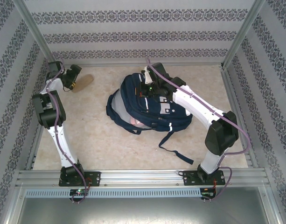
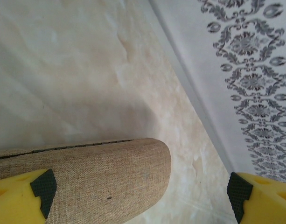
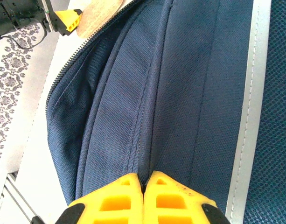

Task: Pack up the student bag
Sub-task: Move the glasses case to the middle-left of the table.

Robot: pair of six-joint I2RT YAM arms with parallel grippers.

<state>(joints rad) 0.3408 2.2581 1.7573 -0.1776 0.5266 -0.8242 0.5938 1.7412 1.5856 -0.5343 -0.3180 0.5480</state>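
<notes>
The student bag [image 1: 147,105], navy with white stripes, lies in the middle of the table, its dark straps trailing toward the front right. My right gripper [image 1: 149,87] rests on its far top edge. In the right wrist view that gripper [image 3: 143,183] is shut, pinching a raised fold of the bag's navy fabric [image 3: 180,93] beside a white stripe [image 3: 247,116]. At the far left a tan woven case [image 1: 82,83] lies on the table. My left gripper [image 2: 140,198] is open around the case [image 2: 87,179], whose rounded end lies closer to the right fingertip.
The patterned back wall [image 2: 254,84] runs close behind the case. Metal frame posts and side walls [image 1: 21,93] enclose the table. The bag's loose strap [image 1: 177,154] lies near the right arm's base. Bare table [image 1: 87,135] spreads between the left arm and the bag.
</notes>
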